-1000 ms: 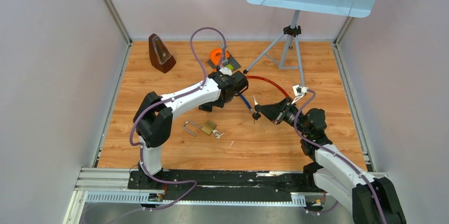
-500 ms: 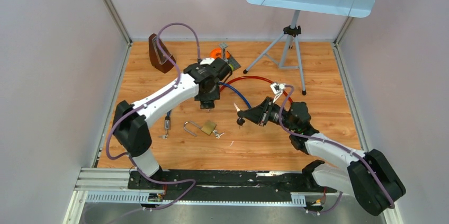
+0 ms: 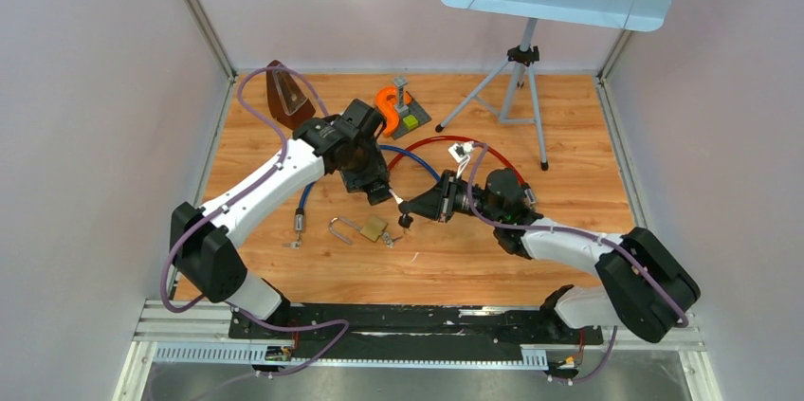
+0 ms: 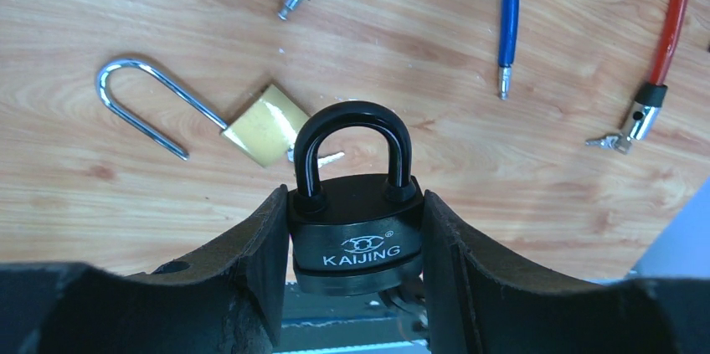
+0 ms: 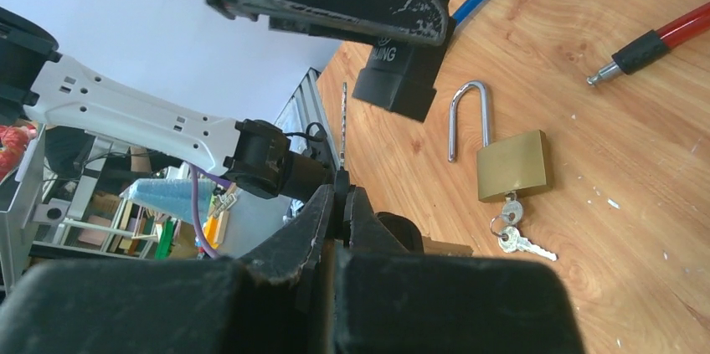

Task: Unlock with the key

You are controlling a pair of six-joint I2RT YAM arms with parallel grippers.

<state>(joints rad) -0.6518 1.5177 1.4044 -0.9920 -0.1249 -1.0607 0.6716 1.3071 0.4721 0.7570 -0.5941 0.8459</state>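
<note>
A black padlock is clamped between the fingers of the left gripper, with its shackle pointing to 12 o'clock. A key is pinched by the right gripper, blade up at 12 o'clock, not inserted. The black padlock is seen just beside the blade at 1 o'clock. A brass padlock, shackle open, is laid on the table at 3 o'clock, spare keys attached.

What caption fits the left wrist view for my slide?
Left gripper holds black KAIJING padlock, shackle closed; open brass padlock lies beyond.
</note>
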